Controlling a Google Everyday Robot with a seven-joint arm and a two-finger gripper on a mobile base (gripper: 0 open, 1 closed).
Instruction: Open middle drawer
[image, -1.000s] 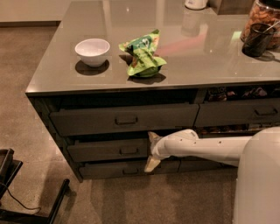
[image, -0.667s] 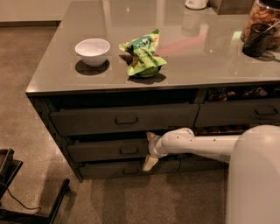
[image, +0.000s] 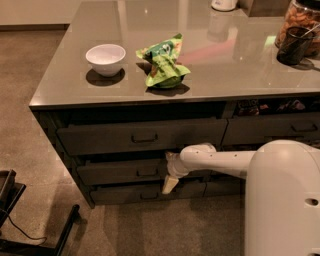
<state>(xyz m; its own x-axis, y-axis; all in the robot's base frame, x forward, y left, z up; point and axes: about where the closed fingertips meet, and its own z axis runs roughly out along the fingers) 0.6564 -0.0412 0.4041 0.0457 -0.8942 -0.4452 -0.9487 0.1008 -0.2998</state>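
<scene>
The middle drawer (image: 120, 171) is the dark grey-brown front in the middle of the left stack, with a small loop handle (image: 147, 173) at its centre. It stands slightly out, with a dark gap above it. My gripper (image: 169, 184) is at the end of the white arm (image: 220, 161) that reaches in from the right. It points downward in front of the drawer's right end, just right of the handle and down to the bottom drawer (image: 130, 194). The taller top drawer (image: 142, 136) is above and also stands slightly out.
On the grey counter (image: 235, 70) sit a white bowl (image: 105, 58), a green snack bag (image: 162, 66), a dark cup (image: 294, 45) and a jar (image: 302, 20). More drawers (image: 272, 131) are to the right. A black chair base (image: 35, 227) stands on the floor at lower left.
The arm and gripper have shifted slightly left along the drawer front. My white body now fills more of the right side. The drawers look unchanged.
</scene>
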